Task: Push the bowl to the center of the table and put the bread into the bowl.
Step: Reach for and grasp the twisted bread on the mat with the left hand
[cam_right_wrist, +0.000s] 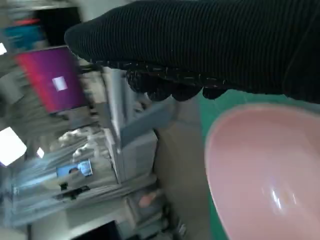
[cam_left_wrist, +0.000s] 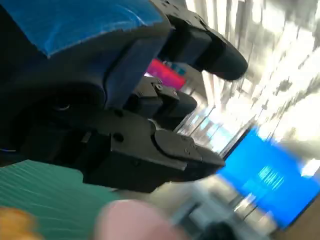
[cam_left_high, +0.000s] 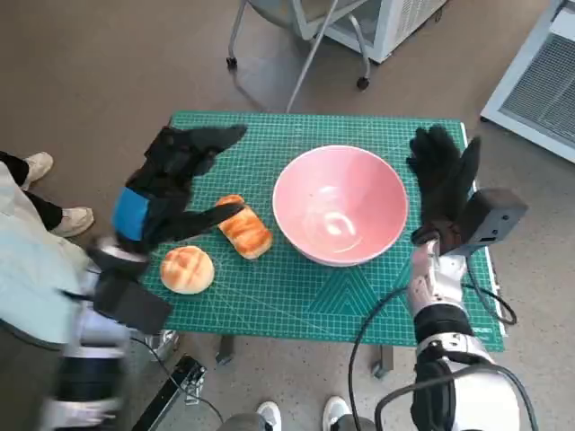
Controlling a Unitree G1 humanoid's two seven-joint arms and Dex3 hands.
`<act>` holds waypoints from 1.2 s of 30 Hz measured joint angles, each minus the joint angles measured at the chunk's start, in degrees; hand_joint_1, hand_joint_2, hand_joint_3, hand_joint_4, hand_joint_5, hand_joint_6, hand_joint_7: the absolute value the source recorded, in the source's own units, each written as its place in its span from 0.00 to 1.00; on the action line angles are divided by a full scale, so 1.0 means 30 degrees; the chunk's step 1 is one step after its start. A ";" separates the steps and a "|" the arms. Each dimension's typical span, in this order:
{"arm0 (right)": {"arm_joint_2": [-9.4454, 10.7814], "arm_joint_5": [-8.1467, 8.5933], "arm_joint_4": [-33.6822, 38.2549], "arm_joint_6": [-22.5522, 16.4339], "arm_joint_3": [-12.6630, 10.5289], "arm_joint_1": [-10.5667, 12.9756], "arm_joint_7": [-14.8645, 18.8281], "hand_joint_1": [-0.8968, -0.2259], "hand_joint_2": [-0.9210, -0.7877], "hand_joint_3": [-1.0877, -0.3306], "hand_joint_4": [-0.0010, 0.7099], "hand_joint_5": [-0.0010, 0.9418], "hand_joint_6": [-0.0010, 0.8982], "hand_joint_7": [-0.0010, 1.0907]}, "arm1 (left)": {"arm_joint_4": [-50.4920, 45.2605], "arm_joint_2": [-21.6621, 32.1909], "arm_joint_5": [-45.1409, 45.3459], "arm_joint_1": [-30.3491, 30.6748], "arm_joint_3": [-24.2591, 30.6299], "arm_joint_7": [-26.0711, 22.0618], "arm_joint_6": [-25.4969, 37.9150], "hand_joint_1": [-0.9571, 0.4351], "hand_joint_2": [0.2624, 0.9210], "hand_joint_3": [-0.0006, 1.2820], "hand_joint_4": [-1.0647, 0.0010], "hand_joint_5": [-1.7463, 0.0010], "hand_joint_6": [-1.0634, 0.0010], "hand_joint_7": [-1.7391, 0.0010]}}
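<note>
Bowl (cam_left_high: 340, 205) sits near centre, empty. Left hand (cam_left_high: 171, 184) hovers spread, holding nothing, over the loaf (cam_left_high: 243, 226) at its four o'clock: drop lower, grip lengthwise. Right hand (cam_left_high: 444, 180) open.

No readable text, labels, brands or numbers anywhere. Faint grid lines printed on green cutting mat (cam_left_high: 305, 296); blurred coloured screens in wrist views, nothing legible.
</note>
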 measured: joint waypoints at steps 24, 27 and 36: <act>-0.2385 -0.1824 -0.4572 -0.7097 0.2563 0.2073 0.1789 0.49 0.00 0.48 0.50 0.03 0.13 0.66 | 0.3479 0.6319 0.2428 -0.5054 -0.3354 -0.7709 -0.2707 0.72 0.74 0.00 0.73 1.00 0.67 0.89; -0.2392 -0.1729 -0.5243 -0.7343 0.2691 0.2403 0.1980 0.49 0.00 0.48 0.49 0.02 0.13 0.66 | 0.3774 0.6399 0.3223 -0.5554 -0.3916 -0.7929 -0.2880 0.71 0.73 0.00 0.73 1.00 0.68 0.90; -0.2391 -0.1304 -0.6329 -0.7658 0.2965 0.3132 0.2567 0.47 0.00 0.48 0.48 0.02 0.12 0.66 | 0.5330 0.6140 0.6210 -0.7365 -0.5628 -0.6777 -0.3844 0.65 0.73 0.00 0.72 1.00 0.63 0.92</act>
